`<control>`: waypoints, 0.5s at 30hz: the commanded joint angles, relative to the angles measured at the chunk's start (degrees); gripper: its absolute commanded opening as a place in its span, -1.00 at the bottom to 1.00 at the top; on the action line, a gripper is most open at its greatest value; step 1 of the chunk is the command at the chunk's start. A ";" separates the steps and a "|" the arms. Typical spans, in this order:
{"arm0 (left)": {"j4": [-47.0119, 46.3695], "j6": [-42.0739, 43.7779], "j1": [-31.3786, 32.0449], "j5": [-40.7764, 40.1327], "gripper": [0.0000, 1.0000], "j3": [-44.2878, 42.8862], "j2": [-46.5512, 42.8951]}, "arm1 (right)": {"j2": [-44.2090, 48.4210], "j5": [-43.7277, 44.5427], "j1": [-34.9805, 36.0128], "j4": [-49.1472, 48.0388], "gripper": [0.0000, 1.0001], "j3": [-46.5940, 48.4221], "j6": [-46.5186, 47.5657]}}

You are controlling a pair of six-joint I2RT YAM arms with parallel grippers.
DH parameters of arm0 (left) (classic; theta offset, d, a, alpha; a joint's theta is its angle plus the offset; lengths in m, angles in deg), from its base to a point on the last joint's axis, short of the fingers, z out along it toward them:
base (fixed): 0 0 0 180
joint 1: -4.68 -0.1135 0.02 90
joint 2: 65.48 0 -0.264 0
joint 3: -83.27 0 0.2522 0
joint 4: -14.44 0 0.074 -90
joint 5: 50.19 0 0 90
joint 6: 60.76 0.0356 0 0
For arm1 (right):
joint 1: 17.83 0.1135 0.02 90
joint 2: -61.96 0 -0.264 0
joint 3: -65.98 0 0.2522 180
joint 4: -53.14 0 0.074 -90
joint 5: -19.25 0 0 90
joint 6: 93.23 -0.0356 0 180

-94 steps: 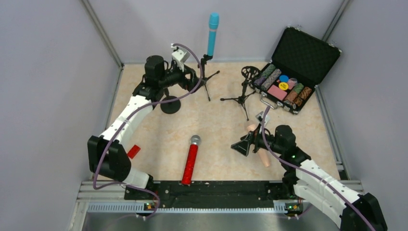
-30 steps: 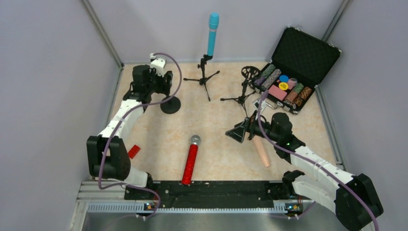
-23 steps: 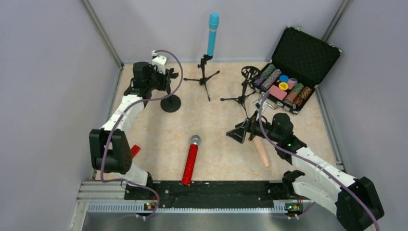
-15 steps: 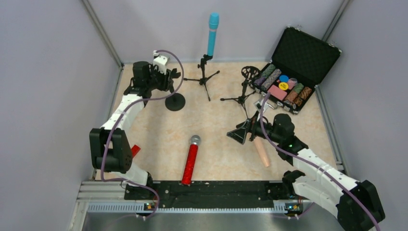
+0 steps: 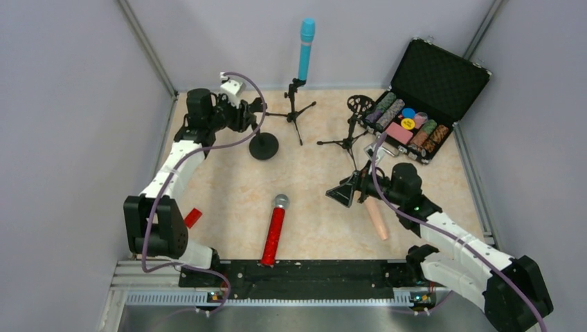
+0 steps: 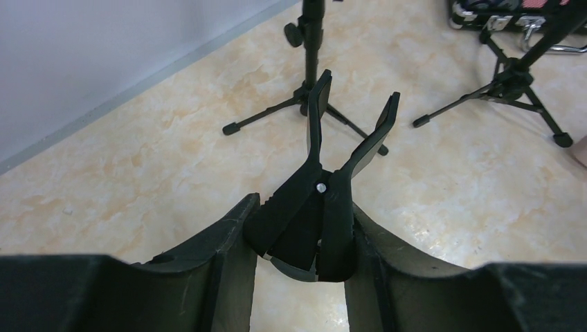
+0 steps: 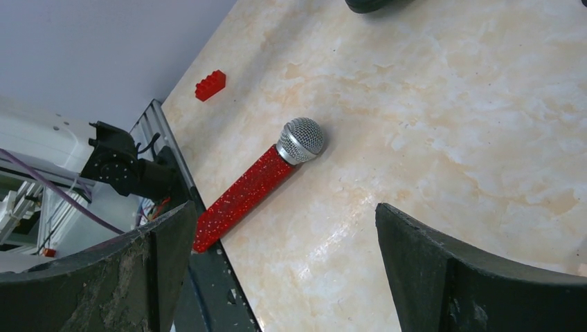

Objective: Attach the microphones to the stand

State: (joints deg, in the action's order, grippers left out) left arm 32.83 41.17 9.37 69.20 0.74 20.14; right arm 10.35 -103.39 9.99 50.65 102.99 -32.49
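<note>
My left gripper (image 5: 252, 111) is shut on the black spring clip (image 6: 324, 207) atop a round-base stand (image 5: 264, 146); the clip's two prongs splay apart toward a tripod. The teal microphone (image 5: 305, 48) stands upright in the far tripod stand (image 5: 294, 104). A second tripod stand (image 5: 353, 131) has nothing in its holder. The glittery red microphone (image 5: 274, 232) lies flat near the front rail, also seen in the right wrist view (image 7: 259, 183). The peach microphone (image 5: 376, 218) lies beside my right gripper (image 5: 345, 194), which is open and holds nothing.
An open black case (image 5: 415, 117) of poker chips sits at the back right. A small red brick (image 5: 192, 217) lies at the left, near the left arm's base. Both tripods' legs spread over the floor at the back.
My left gripper has shut on the stand's clip and drawn the round-base stand to the right, toward the tripod. The right arm has barely moved.
</note>
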 commanded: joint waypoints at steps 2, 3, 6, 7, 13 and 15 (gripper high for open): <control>-9.19 -1.06 2.07 6.90 -0.71 0.63 -5.81 | -1.04 0.05 -0.59 -2.59 0.94 1.60 0.71; -9.19 -0.82 2.77 7.44 -0.72 0.65 -6.17 | -1.18 0.04 -0.59 -2.68 0.94 1.70 0.71; -9.00 0.11 4.45 8.97 -0.73 1.06 -7.20 | -1.51 0.11 -0.61 -2.72 0.94 1.85 0.71; -8.69 0.72 5.12 9.36 -0.73 1.20 -7.61 | -1.68 0.06 -0.62 -2.80 0.94 1.90 0.65; -5.85 4.11 9.69 10.01 -0.75 1.37 -9.38 | -2.24 0.12 -0.57 -2.95 0.94 1.97 0.71; -5.55 4.24 11.42 9.72 -0.76 1.37 -9.48 | -2.08 0.27 -0.58 -3.07 0.94 2.02 0.74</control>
State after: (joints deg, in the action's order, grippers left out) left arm 31.73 43.22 18.27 76.61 2.66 14.37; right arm 8.45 -103.39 9.99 50.21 102.99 -32.35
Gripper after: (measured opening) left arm 0.474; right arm 0.974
